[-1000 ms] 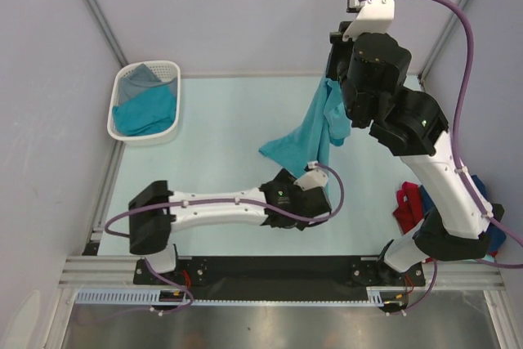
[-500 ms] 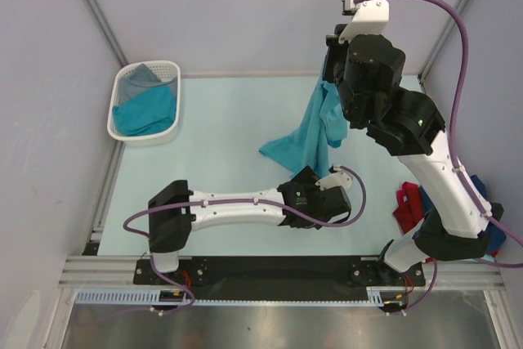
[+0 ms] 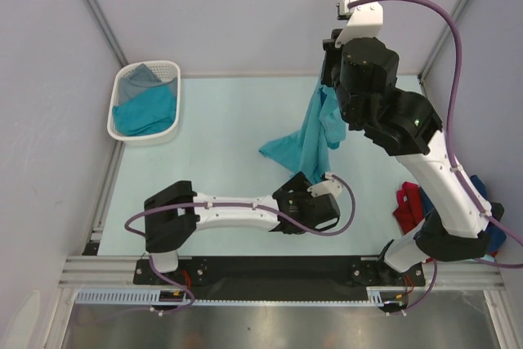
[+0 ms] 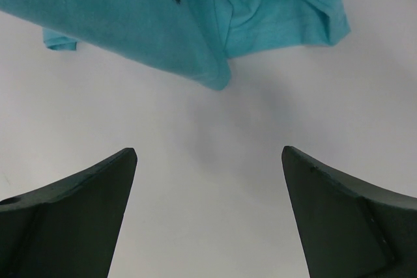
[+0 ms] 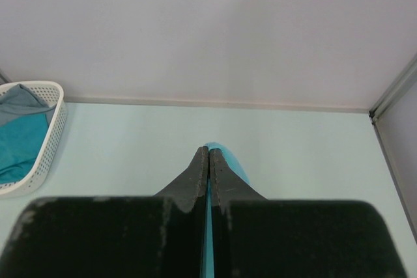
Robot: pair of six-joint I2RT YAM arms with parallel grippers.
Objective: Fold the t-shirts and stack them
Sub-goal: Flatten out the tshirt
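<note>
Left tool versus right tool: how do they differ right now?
The left tool stands wide open and empty; the right tool is shut on the soft teal short-sleeved t-shirt, which hangs from it. The left tool sits low by the shirt's bottom edge over the pale green table; the right tool is raised well above it. Both have dark tapered fingers.

Left fingers (image 4: 71,219) wide apart, low; right fingers (image 5: 195,177) tight together, high.

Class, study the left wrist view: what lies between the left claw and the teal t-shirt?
Nothing but bare table lies between the left claw and the nearest corner of the teal t-shirt, as the left wrist view shows.
</note>
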